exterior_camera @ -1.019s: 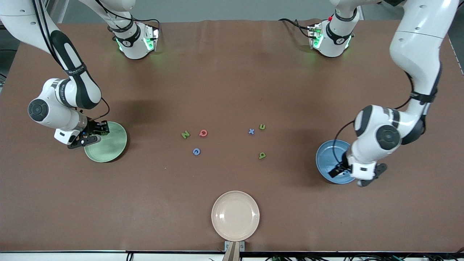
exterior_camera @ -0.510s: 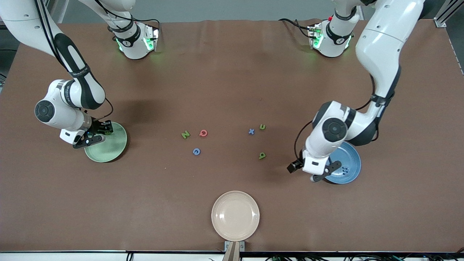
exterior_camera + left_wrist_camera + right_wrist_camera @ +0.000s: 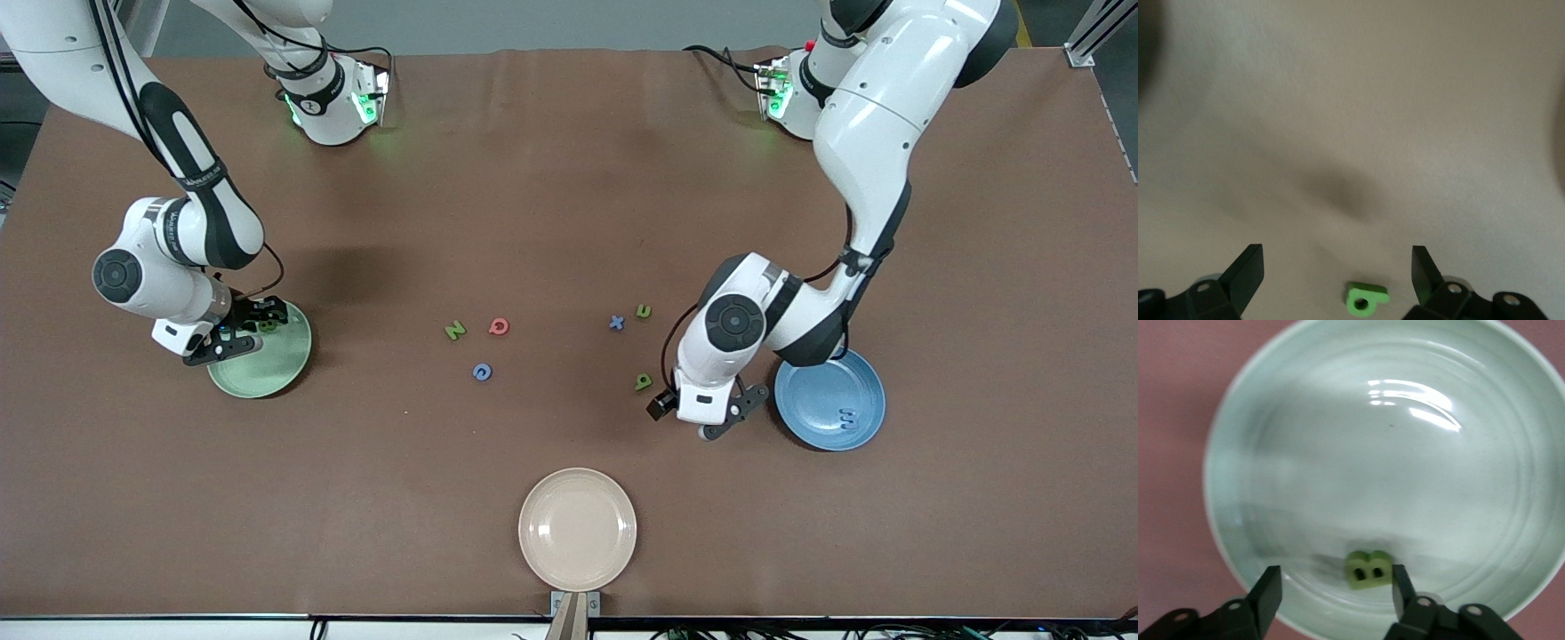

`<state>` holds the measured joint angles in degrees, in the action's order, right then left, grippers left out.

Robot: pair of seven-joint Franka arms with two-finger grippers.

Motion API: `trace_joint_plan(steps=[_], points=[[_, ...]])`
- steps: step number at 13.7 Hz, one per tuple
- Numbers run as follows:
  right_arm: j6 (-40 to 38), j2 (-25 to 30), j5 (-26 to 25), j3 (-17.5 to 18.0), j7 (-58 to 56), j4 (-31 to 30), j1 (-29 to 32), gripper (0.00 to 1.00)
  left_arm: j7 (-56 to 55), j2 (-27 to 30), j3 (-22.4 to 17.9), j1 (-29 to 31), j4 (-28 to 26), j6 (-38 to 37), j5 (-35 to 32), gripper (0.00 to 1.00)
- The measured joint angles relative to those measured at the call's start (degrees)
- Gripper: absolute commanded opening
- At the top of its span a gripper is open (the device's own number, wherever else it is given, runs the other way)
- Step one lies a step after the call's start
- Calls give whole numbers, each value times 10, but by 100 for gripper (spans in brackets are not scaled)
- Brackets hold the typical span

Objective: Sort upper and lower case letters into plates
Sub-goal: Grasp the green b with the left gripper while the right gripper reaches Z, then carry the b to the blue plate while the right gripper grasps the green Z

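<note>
- Watching 2 arms at once, I have the right gripper (image 3: 1331, 593) low over the pale green plate (image 3: 283, 357), its jaws spread wide with the green B (image 3: 1369, 569) lying on the plate between them, apparently released and not gripped.
- The left gripper (image 3: 1338, 267) hangs over bare desk (image 3: 551, 178), jaws fully apart and empty, with the green g (image 3: 643, 382) just under it; the left wrist view shows that letter between the jaws but off toward the bottom edge.
- The blue plate (image 3: 805, 396) sits beside that gripper toward the left arm's end and holds the blue m (image 3: 847, 416).
- 5 letters besides the g lie loose mid-desk: green N (image 3: 455, 330), red Q (image 3: 499, 326) and blue G (image 3: 481, 372), then blue x (image 3: 616, 323) and green u (image 3: 643, 311).
- The cream plate (image 3: 578, 530), nearest the front camera, holds nothing.
- Risks as I judge them: the g is tiny and flat, so an off-centre descent could pinch its edge and flick it away; the right gripper lifting off could nudge the B if a finger clips it.
</note>
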<state>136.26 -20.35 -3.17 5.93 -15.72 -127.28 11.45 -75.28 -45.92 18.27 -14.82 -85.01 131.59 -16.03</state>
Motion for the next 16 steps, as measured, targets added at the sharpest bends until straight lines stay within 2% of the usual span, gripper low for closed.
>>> trace_joint_plan(steps=[3, 5, 6, 9, 13, 16], points=[[-114, 21, 1, 4, 148, 56, -74, 100, -48, -16, 0, -21, 19, -9, 0, 95], [-147, 32, 11, 7, 234, 78, -132, 100, -80, -29, 0, -37, 36, -20, 0, 94], [-149, 33, 31, 8, 265, 82, -157, 100, -95, -36, 0, -42, 43, -22, 0, 91], [-142, 31, 75, 8, 381, 97, -209, 100, -120, -56, -4, -54, 54, -24, 0, 86], [-79, 2, 80, 8, 624, 113, -267, 100, -140, -69, -28, -77, 58, -23, 0, 80], [8, -41, 81, 8, 800, 113, -319, 100, -144, -69, -34, -83, 64, -29, 0, 57]])
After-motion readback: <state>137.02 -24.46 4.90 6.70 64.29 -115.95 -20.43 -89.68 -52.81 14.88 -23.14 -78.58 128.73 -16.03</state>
